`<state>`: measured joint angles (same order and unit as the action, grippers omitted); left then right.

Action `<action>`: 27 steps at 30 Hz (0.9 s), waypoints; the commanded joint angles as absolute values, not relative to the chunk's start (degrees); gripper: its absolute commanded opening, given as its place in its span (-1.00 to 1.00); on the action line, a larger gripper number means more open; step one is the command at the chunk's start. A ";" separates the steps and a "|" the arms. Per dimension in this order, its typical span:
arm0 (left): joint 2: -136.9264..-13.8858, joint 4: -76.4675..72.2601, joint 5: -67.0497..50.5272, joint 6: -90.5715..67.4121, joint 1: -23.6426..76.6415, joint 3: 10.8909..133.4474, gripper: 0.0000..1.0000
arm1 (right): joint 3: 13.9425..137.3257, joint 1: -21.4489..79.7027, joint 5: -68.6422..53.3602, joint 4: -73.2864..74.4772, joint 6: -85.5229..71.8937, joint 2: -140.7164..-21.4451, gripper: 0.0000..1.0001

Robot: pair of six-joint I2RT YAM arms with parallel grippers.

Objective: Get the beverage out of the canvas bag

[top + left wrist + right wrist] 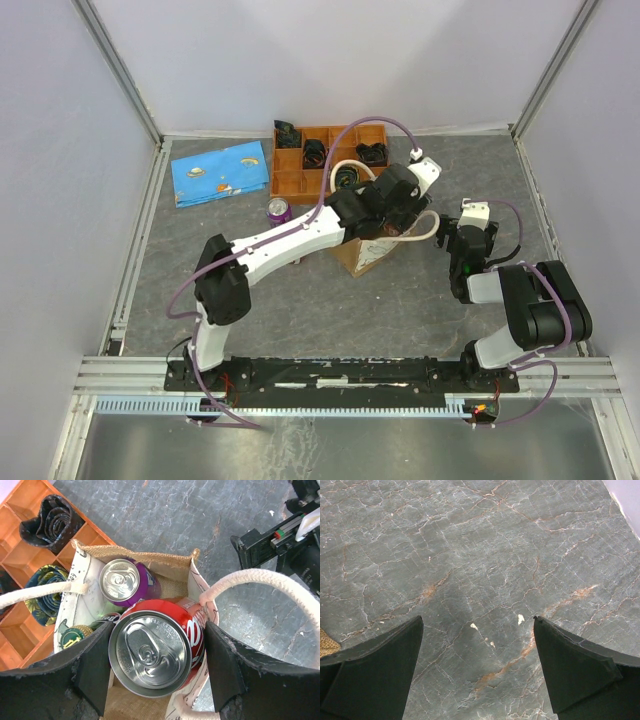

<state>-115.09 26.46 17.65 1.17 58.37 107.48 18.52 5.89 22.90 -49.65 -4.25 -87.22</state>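
Note:
The canvas bag stands mid-table; in the left wrist view its burlap rim and cream rope handles show. My left gripper is over the bag's mouth, shut on a red soda can gripped by its sides. The can stands upright and higher than the things in the bag. A purple can and a green-capped bottle sit lower in the bag. My right gripper is open and empty over bare table just right of the bag.
An orange compartment tray with rolled dark items stands behind the bag. Another purple can stands on the table left of the bag. A blue patterned cloth lies at the back left. Grey walls enclose the table.

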 commanded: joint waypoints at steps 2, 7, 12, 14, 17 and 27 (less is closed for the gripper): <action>-108.56 23.43 16.81 4.62 58.89 111.42 -0.95 | 19.99 5.75 22.59 -51.51 -4.50 -86.66 0.98; -104.95 24.52 19.23 5.89 58.98 111.79 -0.94 | 20.04 5.80 22.59 -51.46 -4.55 -86.68 0.98; -100.98 28.51 24.47 8.26 58.90 114.24 -0.95 | 20.04 5.75 22.59 -51.50 -4.55 -86.69 0.98; -98.59 29.06 28.26 9.23 58.91 113.65 -0.95 | 20.04 5.80 22.59 -51.53 -4.56 -86.71 0.98; -94.39 28.84 34.76 10.39 58.85 110.98 -0.95 | 20.04 5.74 22.54 -51.50 -4.56 -86.70 0.98; -78.12 28.51 44.89 5.81 50.71 94.90 -0.95 | 20.03 5.78 22.59 -51.50 -4.57 -86.71 0.98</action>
<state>-84.68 32.80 38.85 7.88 56.10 99.96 18.55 5.89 22.90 -49.65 -4.25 -87.22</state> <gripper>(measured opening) 0.721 0.991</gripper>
